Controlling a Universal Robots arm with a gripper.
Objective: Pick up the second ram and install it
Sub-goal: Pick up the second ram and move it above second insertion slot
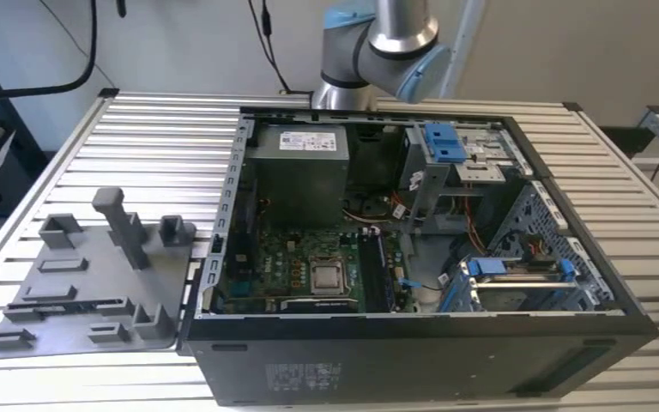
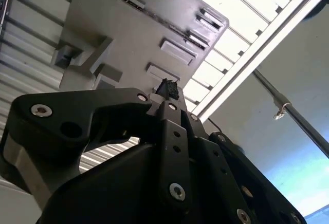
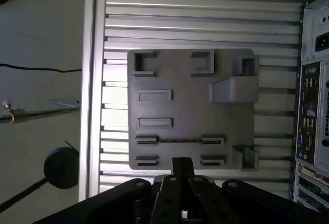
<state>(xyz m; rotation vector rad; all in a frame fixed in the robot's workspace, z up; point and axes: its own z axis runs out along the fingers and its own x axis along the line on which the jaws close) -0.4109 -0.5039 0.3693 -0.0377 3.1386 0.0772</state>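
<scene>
1. Gripper (image 3: 182, 163) hangs over the tray (image 3: 185, 106), fingers pinched together, gripping nothing.
2. Ram (image 3: 180, 141) looks parked on edge in the tray's slotted holders.
3. Open case (image 1: 421, 360) sits just beside the tray, motherboard (image 1: 295, 257) inside.

gripper (image 3: 182, 160): mine, fingers (image 3: 177, 166) pressed together, nothing between them
tray (image 3: 185, 108): gray, straight ahead of my fingertips, flat on the slatted table (image 3: 205, 18)
ram (image 3: 180, 141): thin dark edge spanning two slots, just past my fingertips
case (image 3: 313, 106): off to one side of my fingers, ports showing
</scene>
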